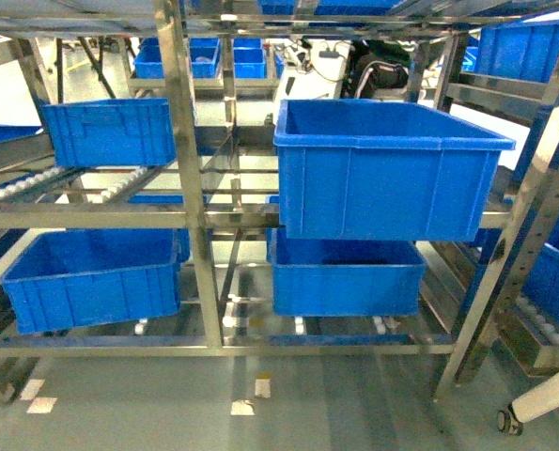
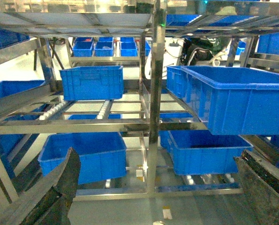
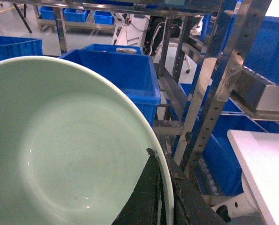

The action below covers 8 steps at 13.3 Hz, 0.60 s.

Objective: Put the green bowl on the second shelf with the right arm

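Observation:
The pale green bowl fills the left half of the right wrist view, its inside facing the camera. My right gripper is shut on the bowl's rim, one black finger inside and one outside. Beyond the bowl stands the large deep blue crate, which rests on the second shelf of the steel rack; the same crate shows in the head view. The bowl and both grippers are out of the head view. My left gripper hangs open in front of the rack, holding nothing.
A perforated steel upright stands just right of the bowl. A white table lies at the lower right. Smaller blue bins and lower crates sit on the rack. A caster shows on the floor.

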{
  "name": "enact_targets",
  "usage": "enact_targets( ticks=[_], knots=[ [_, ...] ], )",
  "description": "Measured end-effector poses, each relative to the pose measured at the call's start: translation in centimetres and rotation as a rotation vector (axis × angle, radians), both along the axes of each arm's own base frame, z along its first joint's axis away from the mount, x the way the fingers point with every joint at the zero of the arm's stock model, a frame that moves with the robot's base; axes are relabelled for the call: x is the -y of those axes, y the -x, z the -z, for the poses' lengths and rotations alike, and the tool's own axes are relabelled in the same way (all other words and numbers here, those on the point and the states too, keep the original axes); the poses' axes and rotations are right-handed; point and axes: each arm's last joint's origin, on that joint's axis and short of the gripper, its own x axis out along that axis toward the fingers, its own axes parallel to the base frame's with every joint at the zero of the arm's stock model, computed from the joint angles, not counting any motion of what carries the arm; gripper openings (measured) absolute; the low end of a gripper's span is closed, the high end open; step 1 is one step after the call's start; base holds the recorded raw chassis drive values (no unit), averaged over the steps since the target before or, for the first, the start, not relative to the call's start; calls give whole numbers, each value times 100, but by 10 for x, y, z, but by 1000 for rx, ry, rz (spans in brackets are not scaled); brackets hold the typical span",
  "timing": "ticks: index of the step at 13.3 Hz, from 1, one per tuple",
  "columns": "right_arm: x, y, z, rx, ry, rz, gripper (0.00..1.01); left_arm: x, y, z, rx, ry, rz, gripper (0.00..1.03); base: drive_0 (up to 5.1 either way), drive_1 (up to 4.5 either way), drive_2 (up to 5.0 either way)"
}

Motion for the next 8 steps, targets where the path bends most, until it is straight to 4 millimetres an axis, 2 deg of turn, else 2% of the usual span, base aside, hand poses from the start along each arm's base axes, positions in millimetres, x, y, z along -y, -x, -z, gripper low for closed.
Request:
enact_targets(
  ticks=[8],
  knots=[
    [0, -1, 2, -11, -1, 0, 2, 0, 0, 0, -4, 0, 2, 98, 6, 440, -427]
  ],
)
